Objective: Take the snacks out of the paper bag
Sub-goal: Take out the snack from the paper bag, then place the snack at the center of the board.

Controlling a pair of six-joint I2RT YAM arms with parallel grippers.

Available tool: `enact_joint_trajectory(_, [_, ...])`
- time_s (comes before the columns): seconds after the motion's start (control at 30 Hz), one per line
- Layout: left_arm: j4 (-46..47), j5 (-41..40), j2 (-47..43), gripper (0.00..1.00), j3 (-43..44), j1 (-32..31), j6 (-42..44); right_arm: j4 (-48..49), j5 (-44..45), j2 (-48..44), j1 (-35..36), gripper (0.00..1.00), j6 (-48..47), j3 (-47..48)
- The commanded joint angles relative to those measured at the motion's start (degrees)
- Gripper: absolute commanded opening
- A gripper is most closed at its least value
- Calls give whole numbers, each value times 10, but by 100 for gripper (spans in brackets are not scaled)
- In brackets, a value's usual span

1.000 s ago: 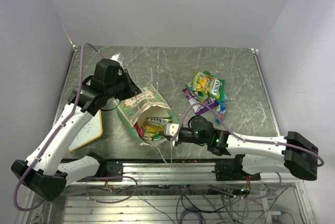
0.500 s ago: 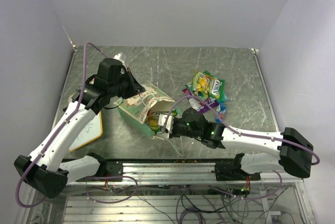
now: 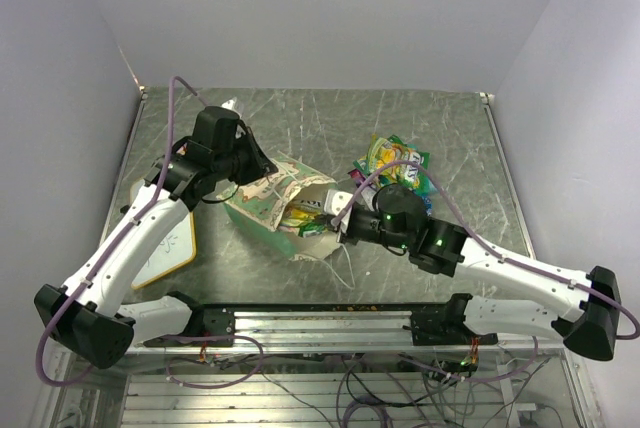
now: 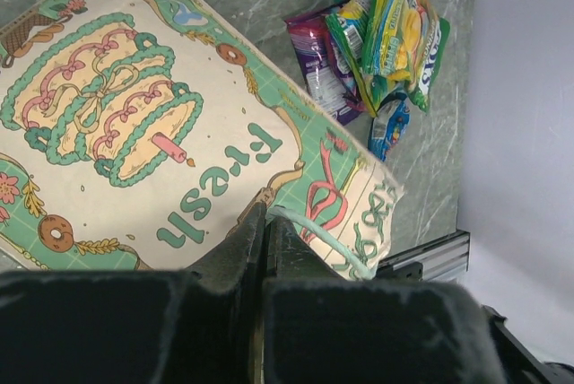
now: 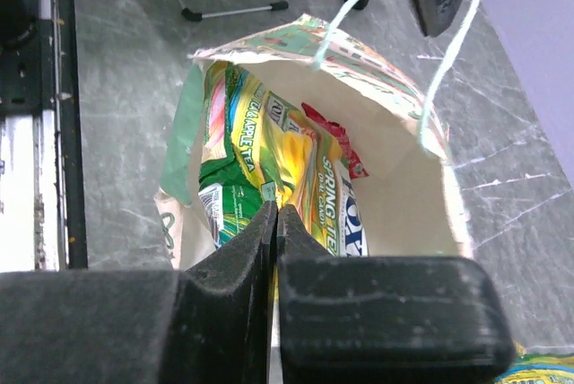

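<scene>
Two arms, same build.
Left arm [image 3: 130, 248]: white tubular links, black joint housings, black base block [image 3: 75, 313].
Right arm [image 3: 520, 273]: same white links and black joints, with a black end block [image 3: 600, 313].
Small dark dots sit along the white links.
A purple cable [image 3: 175, 98] runs along each arm and loops free in places.
Green light [image 3: 377, 215] on the right wrist housing.
Left hand [image 4: 263, 222] and right hand [image 5: 275, 222]: matte black, blocky fingers, faintly grainy surface.
</scene>
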Motion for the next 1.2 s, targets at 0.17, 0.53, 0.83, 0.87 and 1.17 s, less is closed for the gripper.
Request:
enact_joint_trajectory(0.17, [-11,-33,6,7,33,10,-6,-140,51,-37,-3,0,30,112])
enact_joint_trajectory(0.53, [-44,-76,3,7,39,24,-16,-284,123,-88,-6,0,-14,207])
enact_joint_trajectory(0.83, [-37,-62,-14,7,12,28,-20,-280,204,-75,-56,0,-59,217])
enact_joint_trajectory(0.87, [-40,-65,-15,7,12,29,-18,-281,198,-74,-66,0,-59,220])
enact_joint_trajectory(1.17, [-17,-25,5,7,32,45,1,-275,214,-66,-93,0,-38,233])
